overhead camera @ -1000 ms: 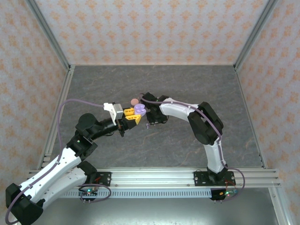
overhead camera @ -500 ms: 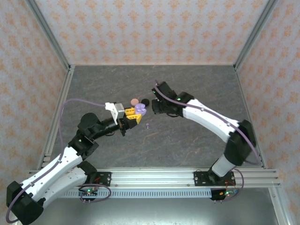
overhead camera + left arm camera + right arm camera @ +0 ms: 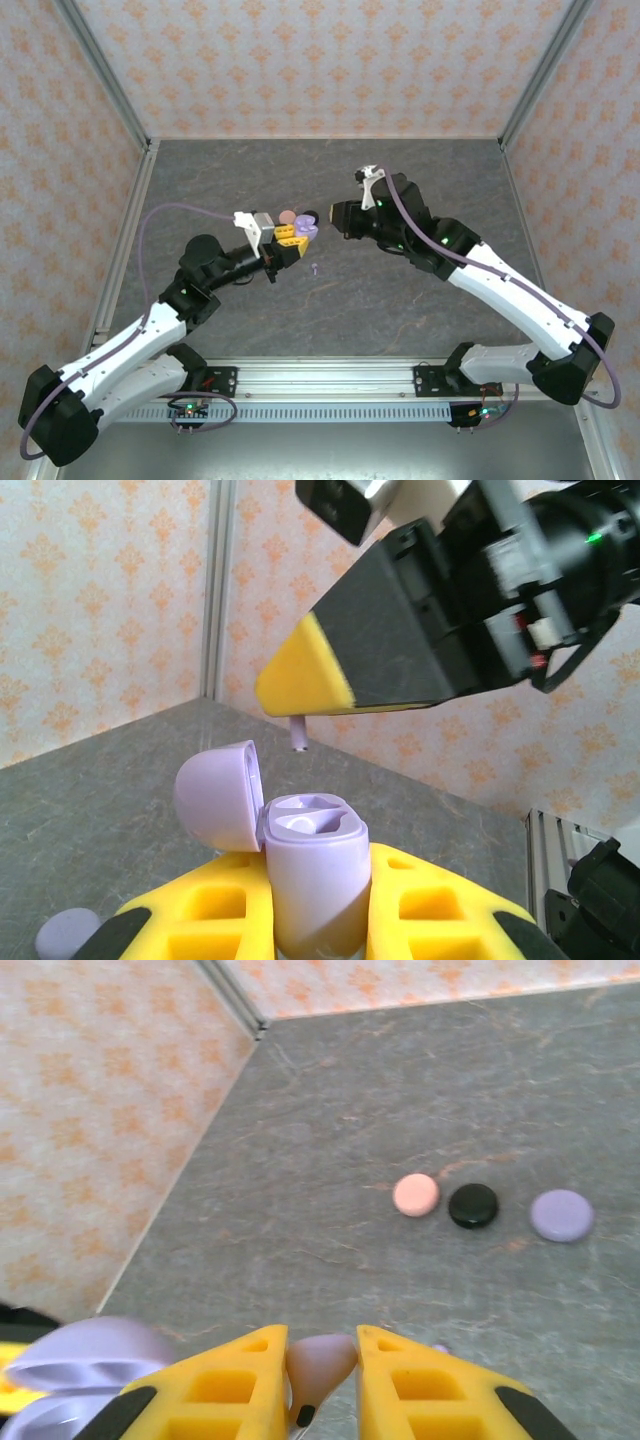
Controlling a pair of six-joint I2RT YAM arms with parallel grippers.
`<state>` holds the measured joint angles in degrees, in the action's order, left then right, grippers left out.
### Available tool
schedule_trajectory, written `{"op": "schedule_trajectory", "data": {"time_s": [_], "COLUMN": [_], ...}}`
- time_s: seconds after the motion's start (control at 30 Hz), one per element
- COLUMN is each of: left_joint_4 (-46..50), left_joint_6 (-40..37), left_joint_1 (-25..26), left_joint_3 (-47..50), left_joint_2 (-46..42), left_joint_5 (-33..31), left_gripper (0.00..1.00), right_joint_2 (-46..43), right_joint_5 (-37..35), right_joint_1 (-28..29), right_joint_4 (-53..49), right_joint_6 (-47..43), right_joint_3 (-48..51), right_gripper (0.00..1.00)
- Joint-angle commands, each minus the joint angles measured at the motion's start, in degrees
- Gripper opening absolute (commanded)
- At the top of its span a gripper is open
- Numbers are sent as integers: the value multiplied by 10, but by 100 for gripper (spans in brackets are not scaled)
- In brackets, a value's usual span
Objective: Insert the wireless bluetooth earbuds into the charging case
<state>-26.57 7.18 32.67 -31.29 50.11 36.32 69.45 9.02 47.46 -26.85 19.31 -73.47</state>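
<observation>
The purple earbud was pinched between the yellow fingers of the right gripper, stem hanging down, just above the charging case and not touching it. The left gripper was clamped on that case, with its lid flipped open. A loose earbud lay on the table nearer the arm bases than both grippers. Out past the right fingers sat a pink disc, a black disc and a purple disc in a row.

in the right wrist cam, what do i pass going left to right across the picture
open purple charging case → earbud pinched between the yellow jaws → pink disc → black disc → purple disc
</observation>
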Motion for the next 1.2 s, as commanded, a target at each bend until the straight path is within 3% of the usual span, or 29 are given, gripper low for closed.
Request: {"op": "schedule_trajectory", "data": {"time_s": [0.0,0.33,0.83,1.17], "left_joint_4": [-48,-43,-34,-24], "left_joint_6": [10,7,2,-7], "left_joint_1": [6,6,6,6], "left_joint_3": [6,4,3,3], "left_joint_2": [1,0,-6,-9], "left_joint_5": [-10,-11,-11,-13], "left_gripper": [0,0,0,0], "right_joint_2": [-12,-3,37,37], "right_joint_5": [-7,-44,-23,8], "right_joint_1": [29,71,76,78], "right_joint_4": [43,69,67,4], "right_joint_6": [-11,-38,-35,-38], "right_joint_3": [-3,-16,-35,-58], "right_gripper": [20,20,20,20]}}
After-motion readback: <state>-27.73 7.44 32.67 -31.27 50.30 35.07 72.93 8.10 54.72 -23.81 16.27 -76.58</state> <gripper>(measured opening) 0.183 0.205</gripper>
